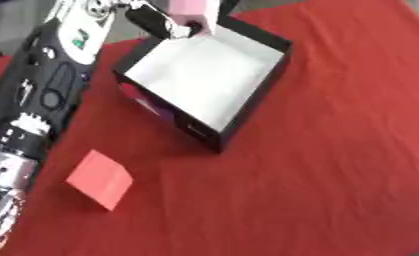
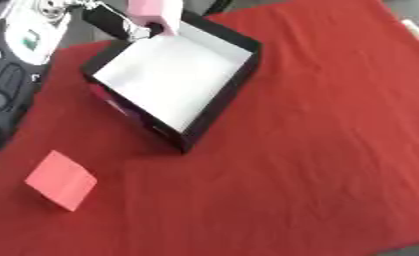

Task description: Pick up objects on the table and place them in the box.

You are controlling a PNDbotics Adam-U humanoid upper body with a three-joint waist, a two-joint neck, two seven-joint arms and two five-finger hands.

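- The left hand (image 1: 160, 22) was up at the far corner of the box (image 1: 247, 107), its dark fingers curled round a pink block (image 1: 192, 11).
- The pink block sat above and just past the fingers, over the box's far rim; whether it touched the rim could not be told.
- Directly below and nearer than the hand, the box's white floor looked bare. As far as the views showed, nothing had been dropped in yet.
- By that reading the task was in its first placement: one thing carried to the box but not released.
- A red block (image 1: 100, 178) lay well apart from the hand, nearer the robot and outside the box, untouched. It was likely the next pick.
- No other loose things showed on the cloth, so probably two items in all, one in the hand and one waiting.
- The right hand appeared in neither view.
- The surface was a red cloth (image 1: 335, 175), lightly creased, spread under both box and red block and reaching far to the hand's right.
- Beyond the cloth's far edge, behind the hand, a strip of grey floor (image 1: 20, 20) showed; little else of the room could be made out.
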